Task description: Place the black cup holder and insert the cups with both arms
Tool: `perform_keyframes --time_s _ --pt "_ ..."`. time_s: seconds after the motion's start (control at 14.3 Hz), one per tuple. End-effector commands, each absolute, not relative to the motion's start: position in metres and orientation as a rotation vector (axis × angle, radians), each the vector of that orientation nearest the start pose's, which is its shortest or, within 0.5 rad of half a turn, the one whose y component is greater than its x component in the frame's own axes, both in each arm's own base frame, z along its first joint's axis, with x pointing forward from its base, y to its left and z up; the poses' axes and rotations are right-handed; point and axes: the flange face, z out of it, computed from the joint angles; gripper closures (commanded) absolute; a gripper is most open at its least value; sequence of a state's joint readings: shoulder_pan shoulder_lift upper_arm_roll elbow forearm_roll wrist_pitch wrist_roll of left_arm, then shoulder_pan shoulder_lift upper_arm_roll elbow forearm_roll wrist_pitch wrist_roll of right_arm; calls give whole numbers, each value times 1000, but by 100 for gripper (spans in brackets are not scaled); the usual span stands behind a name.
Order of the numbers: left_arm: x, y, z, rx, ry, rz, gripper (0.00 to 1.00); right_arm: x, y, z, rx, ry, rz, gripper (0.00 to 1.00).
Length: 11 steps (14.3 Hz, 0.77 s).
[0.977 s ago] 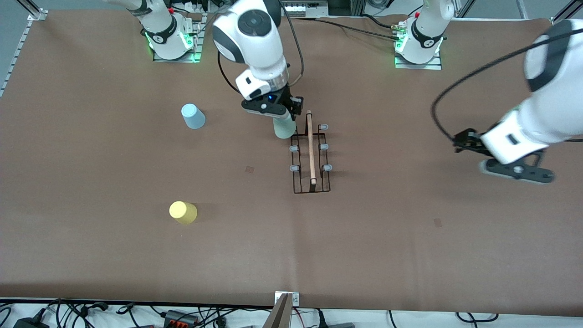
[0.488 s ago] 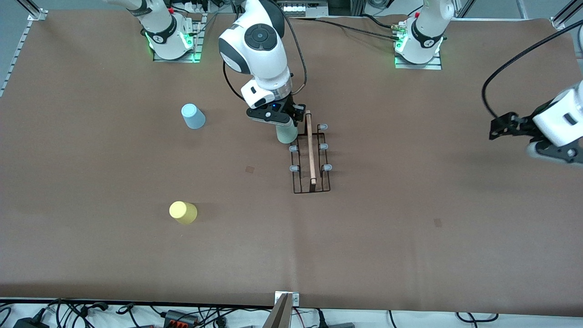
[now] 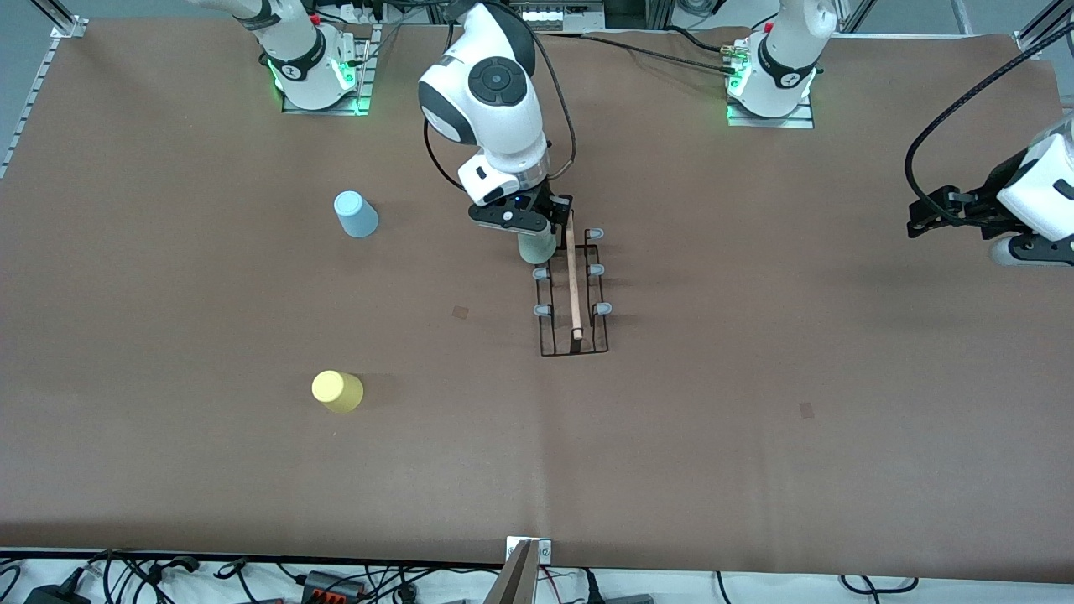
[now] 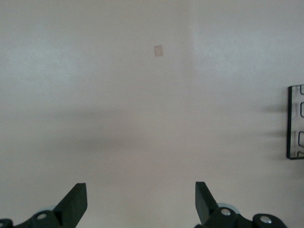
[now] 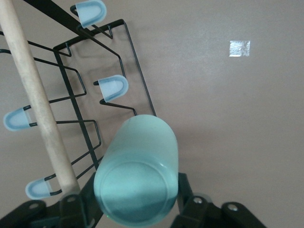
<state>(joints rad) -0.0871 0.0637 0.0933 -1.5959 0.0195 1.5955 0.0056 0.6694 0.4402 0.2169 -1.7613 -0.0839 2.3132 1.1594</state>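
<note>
Grey-green cup in right gripper at black wire holder; left gripper open.

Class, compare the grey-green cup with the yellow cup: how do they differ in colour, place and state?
The grey-green cup sits between the right pincer's fingers at the black cup holder; the yellow cup stands free on the table, nearer the front camera. One is pale grey-green, the other yellow. Both are small tapered tumblers.

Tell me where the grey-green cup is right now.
In the front view the grey-green cup sits between the right gripper's fingers at the black cup holder's end peg nearest the robots' bases, beside the wooden handle.
</note>
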Motion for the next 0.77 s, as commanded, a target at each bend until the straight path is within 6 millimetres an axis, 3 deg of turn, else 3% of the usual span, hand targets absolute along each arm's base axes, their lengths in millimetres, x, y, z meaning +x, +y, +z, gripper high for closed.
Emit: perform_keyframes --time_s 0.0,0.14,0.35,0.49,0.7 --pt "567 5 587 -3117 -31 26 0 436 514 335 -2999 380 -87 0" --pt "569 11 587 -3127 -51 9 0 439 512 343 -2995 360 -102 0" --pt "569 6 589 -3128 -35 -3 0 465 484 393 -2995 399 -144 0" --pt "567 10 590 -3128 -44 2 0 496 435 418 -3048 274 -161 0" --pt "560 13 596 -3126 -15 -7 0 568 320 412 -3143 77 -120 0"
